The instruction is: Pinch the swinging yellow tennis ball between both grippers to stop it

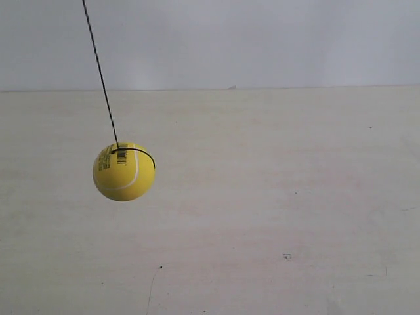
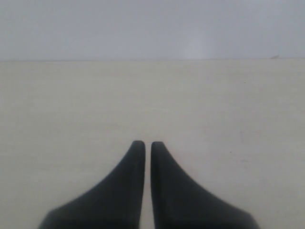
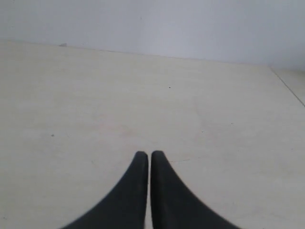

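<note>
Bright yellow tennis ball (image 1: 123, 172) hangs at nine o'clock over the pale worktop (image 1: 295, 197), thin black string (image 1: 100, 72) slanting toward eleven (printed label (image 1: 110, 159) facing ten). Black tapered left pincer (image 2: 148, 143) and right pincer (image 3: 146, 153) seem closed.

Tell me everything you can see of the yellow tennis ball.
The yellow tennis ball shows only in the exterior view, toward its left. It is round and bright yellow, with a white curved seam and a black printed label near its top. A thin black string loops around it and runs up at a slant out of frame; nothing else touches it. It hangs in the air, the pale table behind it.
</note>
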